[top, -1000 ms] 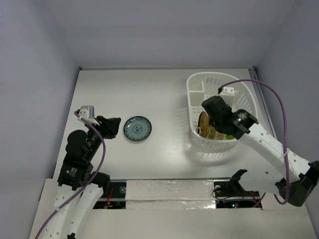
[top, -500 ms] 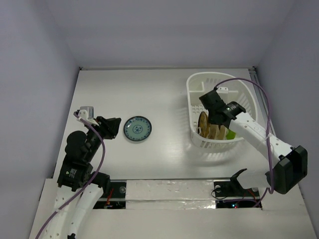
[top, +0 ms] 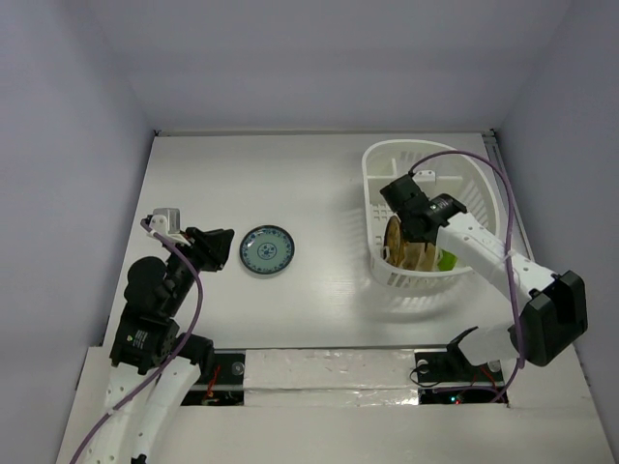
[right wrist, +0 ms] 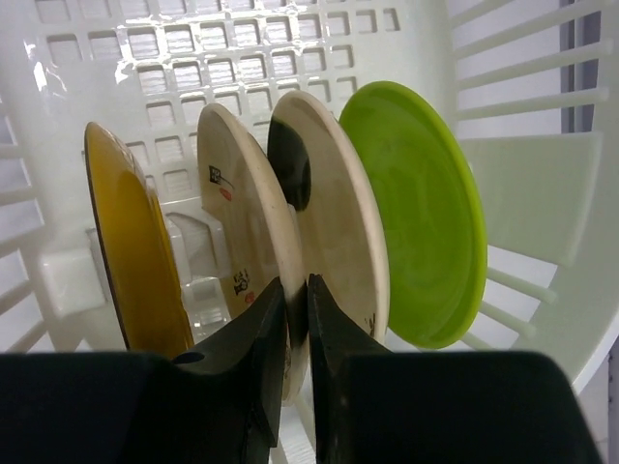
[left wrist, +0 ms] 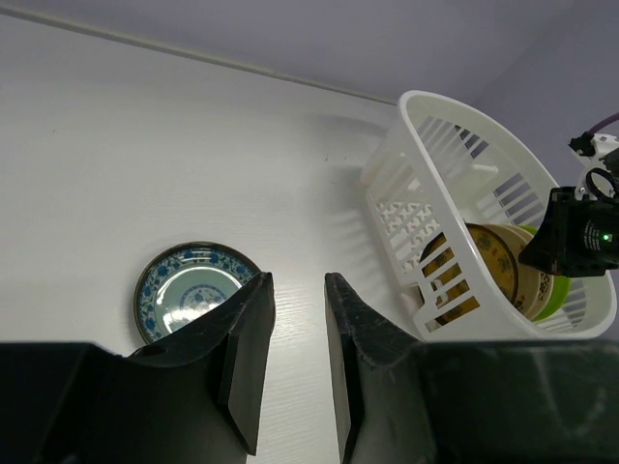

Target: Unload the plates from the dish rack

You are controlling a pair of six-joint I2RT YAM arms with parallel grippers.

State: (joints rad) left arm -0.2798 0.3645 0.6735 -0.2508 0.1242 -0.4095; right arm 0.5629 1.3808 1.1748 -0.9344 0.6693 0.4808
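Cream with small marks, the plate (right wrist: 237, 222) stands on edge in the dish rack (right wrist: 242, 58) between your right gripper (right wrist: 295, 290) fingers, pinched narrowly at its rim to lift straight out; your left gripper (left wrist: 298, 290), slightly parted, holds nothing.

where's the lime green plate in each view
top external: lime green plate inside the dish rack, near end
left wrist: lime green plate far right, a sliver behind the rack wall
right wrist: lime green plate right of centre, rightmost one standing
shared landmark: the dish rack
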